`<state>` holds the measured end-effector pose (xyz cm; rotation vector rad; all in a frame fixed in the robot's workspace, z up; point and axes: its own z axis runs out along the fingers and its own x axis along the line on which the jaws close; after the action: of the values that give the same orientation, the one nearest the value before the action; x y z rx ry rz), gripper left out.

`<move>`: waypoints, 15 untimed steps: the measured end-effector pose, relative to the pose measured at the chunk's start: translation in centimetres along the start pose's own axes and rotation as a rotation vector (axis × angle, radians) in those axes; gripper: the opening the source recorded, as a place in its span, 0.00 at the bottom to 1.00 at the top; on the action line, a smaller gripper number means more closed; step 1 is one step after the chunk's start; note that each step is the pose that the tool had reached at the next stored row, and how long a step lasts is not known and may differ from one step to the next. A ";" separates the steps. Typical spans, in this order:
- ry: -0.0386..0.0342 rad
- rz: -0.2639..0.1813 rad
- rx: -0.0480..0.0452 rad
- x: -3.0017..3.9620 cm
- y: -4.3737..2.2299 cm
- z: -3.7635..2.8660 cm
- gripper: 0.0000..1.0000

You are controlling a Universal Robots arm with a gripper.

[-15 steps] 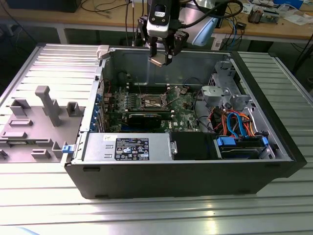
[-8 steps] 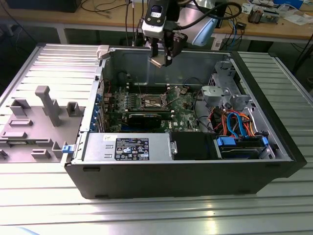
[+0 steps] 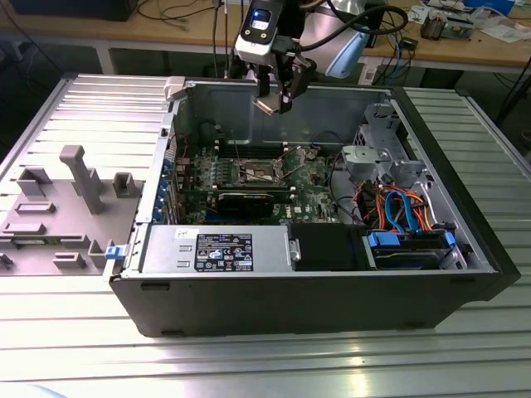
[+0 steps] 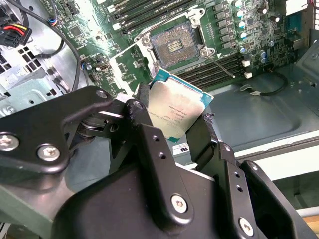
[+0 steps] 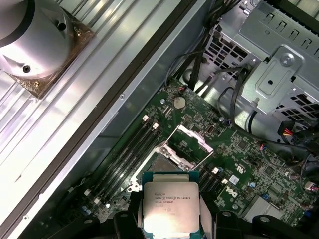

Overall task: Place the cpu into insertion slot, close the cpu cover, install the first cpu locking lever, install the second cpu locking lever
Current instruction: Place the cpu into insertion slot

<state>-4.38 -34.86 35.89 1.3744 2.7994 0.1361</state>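
Exterior view, left to right: grey moulded parts tray (image 3: 58, 199) on ribbed metal tabletop (image 3: 249, 365); open black computer case (image 3: 315, 294); black claw (image 3: 276, 99) gripping small square silver-topped cpu (image 3: 267, 105), high above silver-rimmed insertion slot (image 3: 259, 172) in green motherboard (image 3: 311, 195); thin metal cpu cover (image 3: 296, 153) raised, just beside slot.

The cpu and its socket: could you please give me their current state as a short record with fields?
cpu: gripped by two opposite edges, held in the air, not yet seated
gripper: shut on the cpu, above the open case
insertion slot: empty, contacts exposed, on the green motherboard
cpu cover: swung up, open
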 end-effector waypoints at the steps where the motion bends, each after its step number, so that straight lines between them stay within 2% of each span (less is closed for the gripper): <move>1: 0.0000 0.000 0.0000 0.00 0.00 0.00 0.54; 15: -0.0010 0.012 -0.0003 0.00 0.00 0.01 0.54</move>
<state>-4.38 -34.86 35.88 1.3908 2.7907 0.1360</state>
